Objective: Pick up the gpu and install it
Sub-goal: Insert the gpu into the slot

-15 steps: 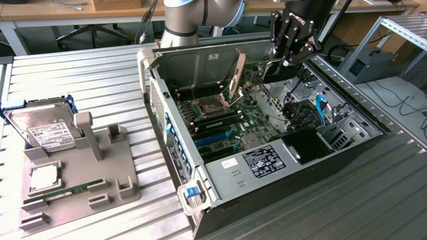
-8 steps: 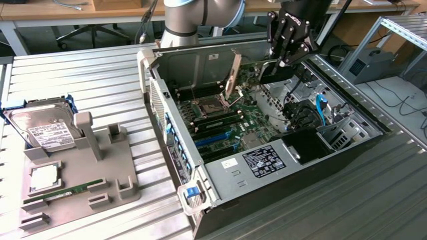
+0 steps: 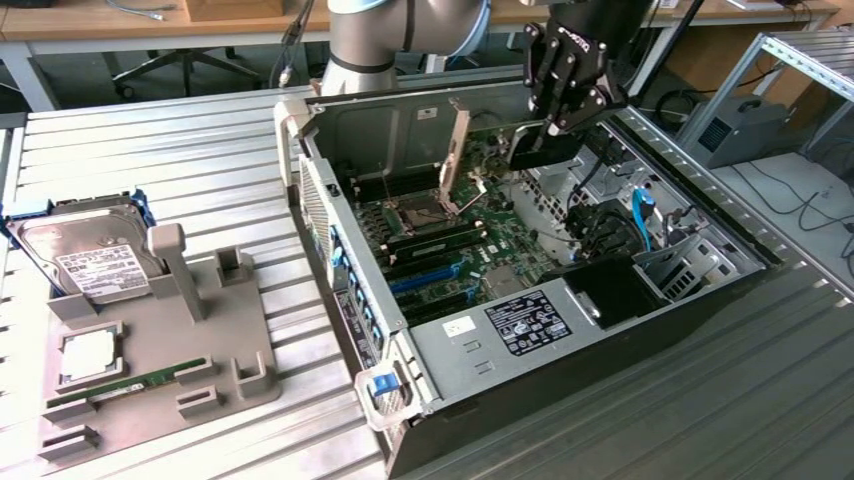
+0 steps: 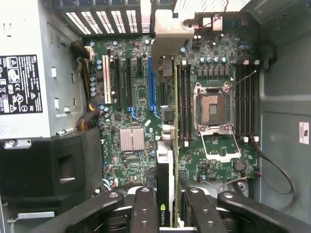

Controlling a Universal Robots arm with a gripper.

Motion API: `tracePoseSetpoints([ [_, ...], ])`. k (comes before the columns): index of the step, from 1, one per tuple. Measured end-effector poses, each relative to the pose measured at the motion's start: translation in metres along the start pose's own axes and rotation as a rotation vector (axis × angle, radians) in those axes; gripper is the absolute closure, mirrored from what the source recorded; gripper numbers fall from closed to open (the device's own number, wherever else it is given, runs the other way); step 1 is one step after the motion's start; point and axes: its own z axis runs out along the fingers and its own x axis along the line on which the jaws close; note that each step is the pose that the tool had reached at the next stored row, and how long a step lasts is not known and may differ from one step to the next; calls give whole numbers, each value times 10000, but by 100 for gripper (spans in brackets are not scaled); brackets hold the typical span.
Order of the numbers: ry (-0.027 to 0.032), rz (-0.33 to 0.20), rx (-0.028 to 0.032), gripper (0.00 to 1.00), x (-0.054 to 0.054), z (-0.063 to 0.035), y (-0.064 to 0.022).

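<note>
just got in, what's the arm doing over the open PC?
The arm's gripper is shut on the gpu, holding it edge-on over the motherboard inside the open computer case. The card looks not yet seated in a slot. A hard drive and a memory stick sit on the gray fixture at the exterior view's left.

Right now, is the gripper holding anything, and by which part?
Yes: the gripper is shut on the graphics card, pinching its two faces at the top edge, toward the end away from the metal bracket.
</note>
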Motion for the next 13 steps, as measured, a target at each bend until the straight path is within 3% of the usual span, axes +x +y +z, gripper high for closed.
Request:
tracePoseSetpoints([
  [6, -2, 2, 1, 73, 1, 10, 31],
  [13, 0, 1, 3, 73, 6, 97, 63],
])
